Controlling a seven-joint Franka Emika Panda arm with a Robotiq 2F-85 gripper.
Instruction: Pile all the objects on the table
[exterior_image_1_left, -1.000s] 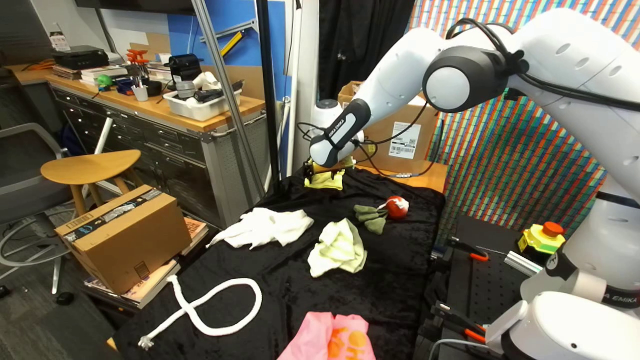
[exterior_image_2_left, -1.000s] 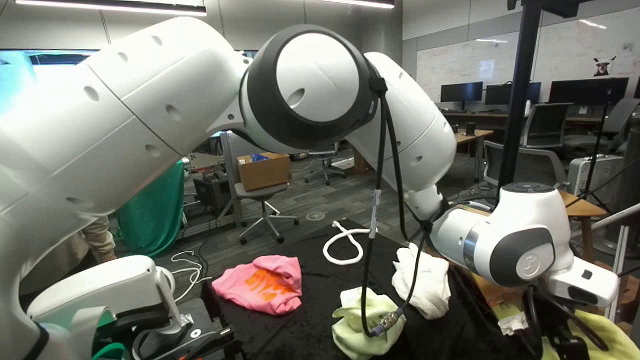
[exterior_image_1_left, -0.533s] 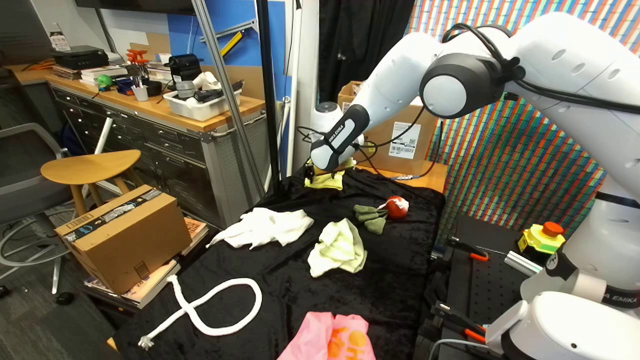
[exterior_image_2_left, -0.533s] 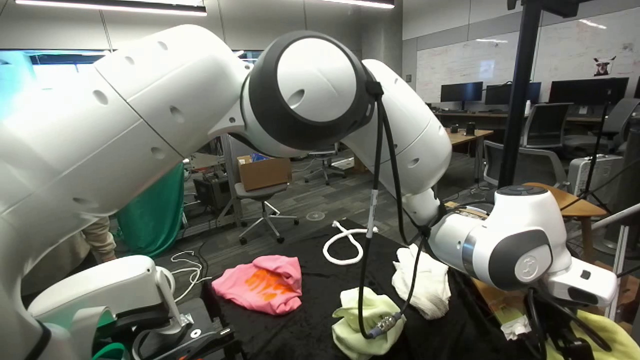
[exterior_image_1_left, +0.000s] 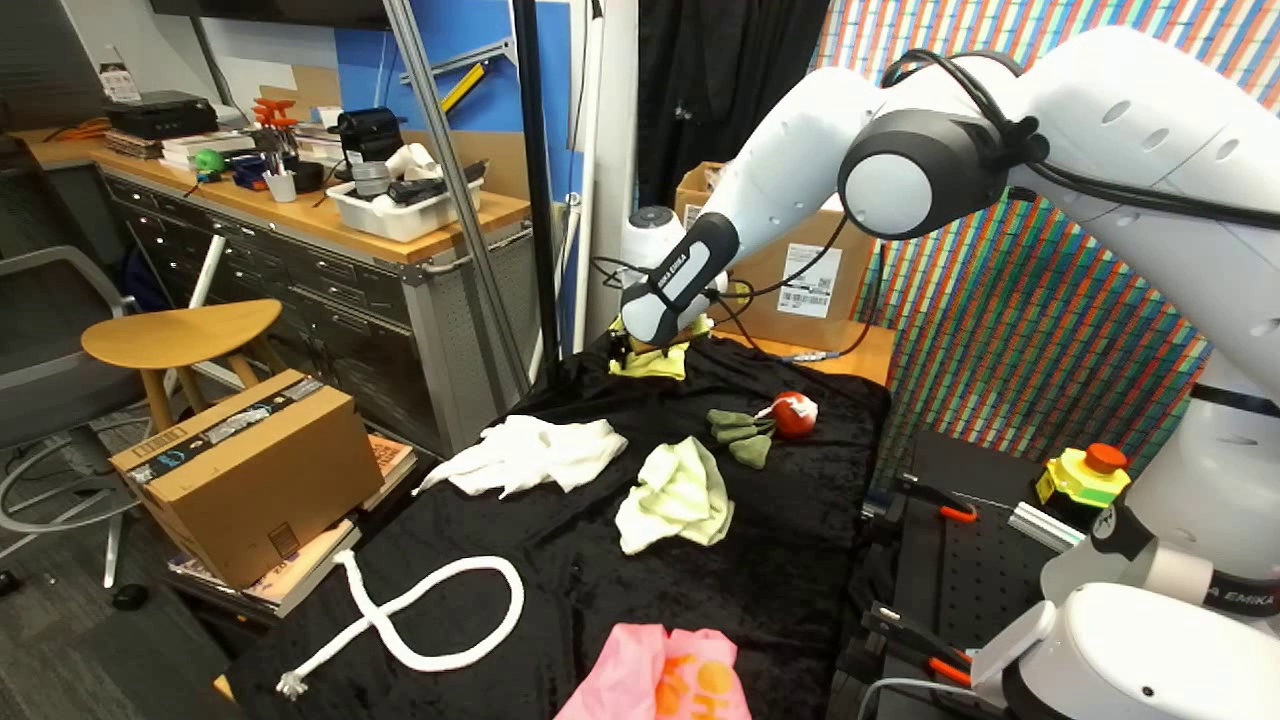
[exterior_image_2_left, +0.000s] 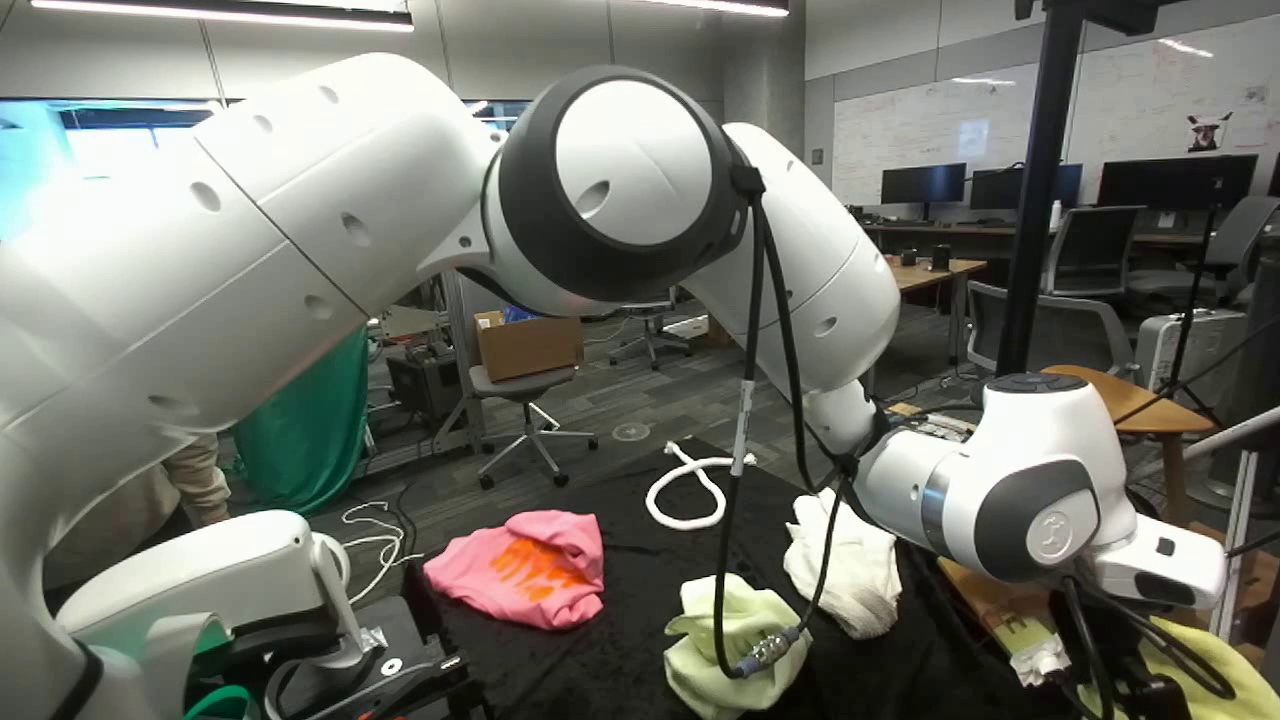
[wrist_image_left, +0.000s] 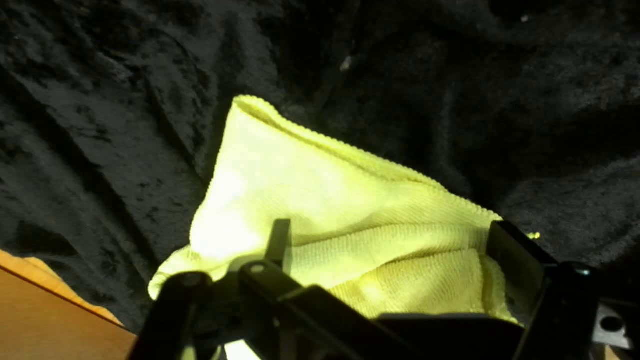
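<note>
Over the last second the hand (exterior_image_1_left: 790, 150) has hardly moved, and the end effector (wrist_image_left: 397, 240) stands wide open over the yellow ribbed cloth (wrist_image_left: 345, 210) with nothing in its grip; whether it touches the fabric I cannot tell. No cloth has shifted, so this is probably the last lining-up before a grasp, and the pile itself looks not yet begun. With the crumpled pale green cloth (exterior_image_1_left: 675, 497) on the black-draped desk (exterior_image_1_left: 790, 570) as landmark, the yellow ribbed cloth lies well apart from it, the white cloth (exterior_image_1_left: 545, 455) near it on the side away from the robot's base (exterior_image_1_left: 1165, 500), what looks like a red toy radish (exterior_image_1_left: 795, 415) near it on the base's side, and the pink cloth with orange print (exterior_image_2_left: 520, 570) on the opposite side of it from the yellow one. The white rope (exterior_image_1_left: 378, 617) lies looped well apart from the pale green cloth. Beyond that landmark, in an exterior view, a labelled cardboard box (exterior_image_1_left: 815, 260) and a black pole (exterior_image_1_left: 540, 200) may limit sideways travel; a slack arm cable (exterior_image_2_left: 744, 430) hangs in front of it in an exterior view and could snag.
</note>
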